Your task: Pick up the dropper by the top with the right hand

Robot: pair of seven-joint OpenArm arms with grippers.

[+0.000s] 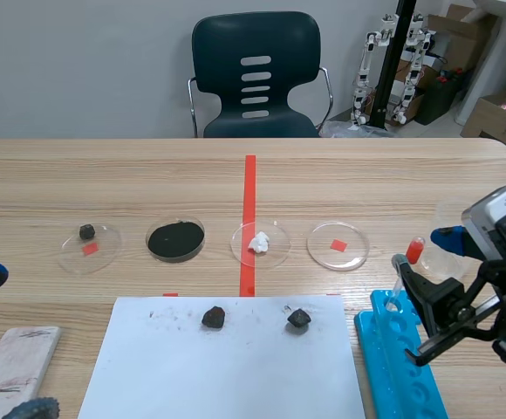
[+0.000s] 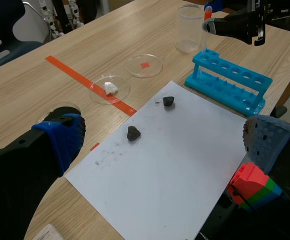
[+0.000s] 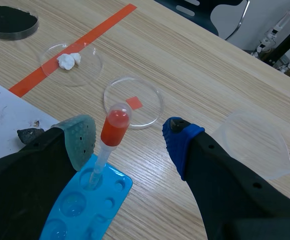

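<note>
**Right gripper brackets the dropper's bulb; no grip made yet**

The dropper (image 3: 115,127) stands upright in a hole at the far end of the blue rack (image 3: 85,205). Its red bulb rises above the rack between the spread fingers of the right gripper (image 3: 131,137), just beside the grey-green pad and farther from the blue one, and neither pad appears to touch it. The approach looks done. Closing on the bulb and lifting the dropper clear of the rack are judged left to do. Well apart from the rack, across the white paper (image 1: 235,367), the left gripper (image 2: 162,145) hangs with fingers spread, holding nothing.
</note>
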